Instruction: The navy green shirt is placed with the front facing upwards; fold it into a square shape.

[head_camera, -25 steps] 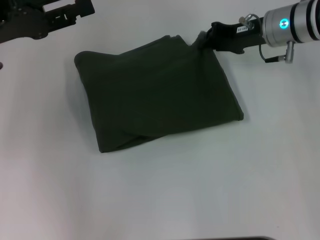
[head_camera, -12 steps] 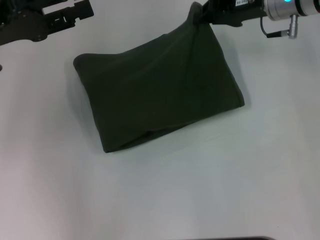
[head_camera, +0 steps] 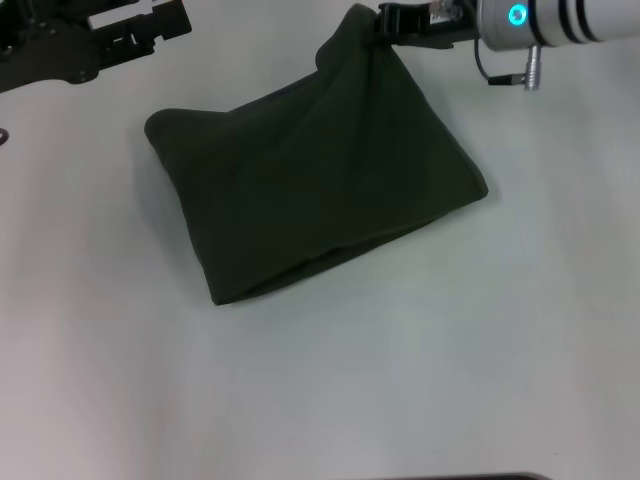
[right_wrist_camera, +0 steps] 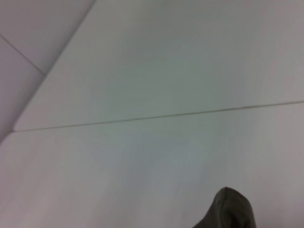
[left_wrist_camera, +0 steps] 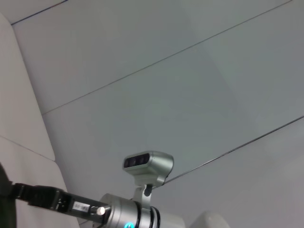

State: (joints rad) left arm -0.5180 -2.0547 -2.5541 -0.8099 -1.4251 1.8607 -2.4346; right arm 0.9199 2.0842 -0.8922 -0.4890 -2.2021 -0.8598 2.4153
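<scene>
The navy green shirt (head_camera: 310, 190) lies folded into a rough four-sided bundle on the white table (head_camera: 400, 380), plain dark cloth showing with no lettering in sight. Its far right corner is lifted off the table, pinched by my right gripper (head_camera: 380, 30), which is shut on it at the top of the head view. A small tip of that same cloth, the shirt (right_wrist_camera: 230, 211), shows in the right wrist view. My left gripper (head_camera: 165, 22) hangs at the far left, apart from the shirt, and its fingers are too dark to read.
The white table (head_camera: 100, 380) surrounds the shirt on all sides. The left wrist view looks up at pale wall panels and catches my right arm (left_wrist_camera: 128, 213) from afar.
My right gripper has lifted the shirt's far right corner and carried it leftward, away from the table. The raised flap now stands taller. The left arm has barely moved.
</scene>
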